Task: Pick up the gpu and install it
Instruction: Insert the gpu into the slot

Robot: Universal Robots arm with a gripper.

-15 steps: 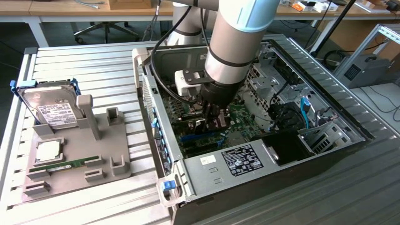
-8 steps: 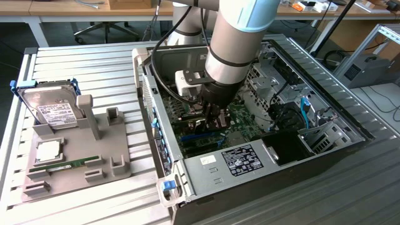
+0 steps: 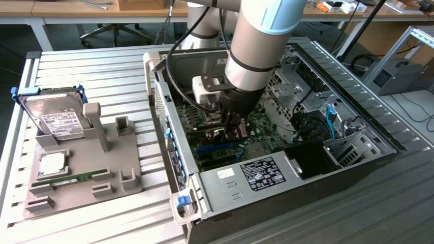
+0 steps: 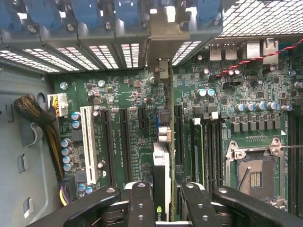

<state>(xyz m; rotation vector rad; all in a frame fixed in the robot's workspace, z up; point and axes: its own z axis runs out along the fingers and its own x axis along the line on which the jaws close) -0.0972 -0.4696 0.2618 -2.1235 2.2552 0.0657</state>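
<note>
Wrist view, closest in: the claw (image 4: 163, 201) is clamped on the gpu (image 4: 162, 161), one finger on each face of the card. The card stands on edge between the fingers and runs straight away from them. Below the claw lies the motherboard (image 4: 118, 97), and the card sits in line with one of its long slots. I cannot tell whether its edge is fully down in the slot. At the far end from the claw, the silvery bracket (image 4: 163, 35) meets the rear wall of the computer case (image 4: 28, 142).

The pick-up is plainly done. By my reckoning the install is under way and unfinished, since the card is not released. In the exterior view, well apart from the claw, the hard drive (image 3: 58, 119) and memory stick (image 3: 71, 178) rest on the grey fixture (image 3: 125, 170).
</note>
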